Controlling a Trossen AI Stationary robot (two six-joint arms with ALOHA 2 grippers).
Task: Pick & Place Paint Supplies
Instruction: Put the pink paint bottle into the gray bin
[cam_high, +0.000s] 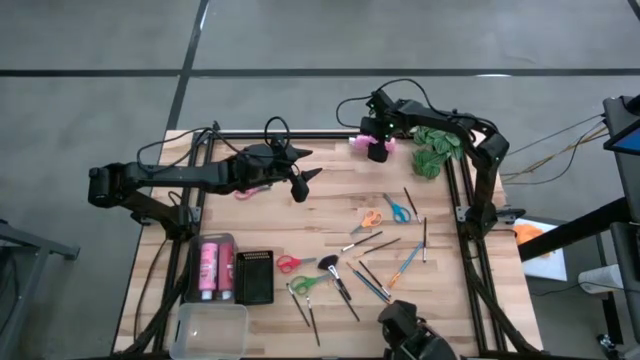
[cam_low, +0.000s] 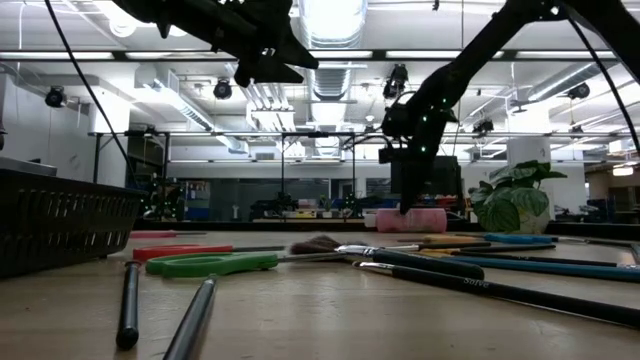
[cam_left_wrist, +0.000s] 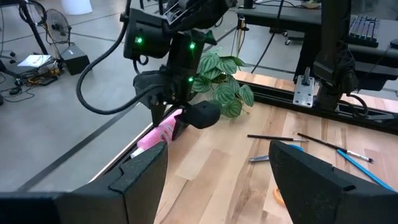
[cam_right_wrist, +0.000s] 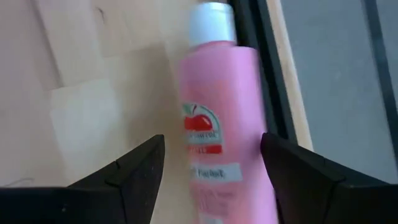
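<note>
Right pincer (cam_right_wrist: 211, 165): fingers spread wide, astride pink paint bottle (cam_right_wrist: 217, 118) lying flat on surface (cam_high: 330, 215) at far edge, just beside leafy plant (cam_high: 436, 148); fingers flank bottle without visibly gripping it; white cap pointing away from pincer.

Left pincer (cam_left_wrist: 221, 171): open, empty, raised above surface, well apart from plant.

Two more pink bottles (cam_high: 214, 266): in holder beside dark tray, far from plant, near clear tub (cam_high: 210, 330).

Scissors (cam_high: 372, 218) and brushes (cam_high: 385, 245): scattered flat across surface, nearer front edge than plant; green-handled scissors (cam_low: 210, 264) among them.
</note>
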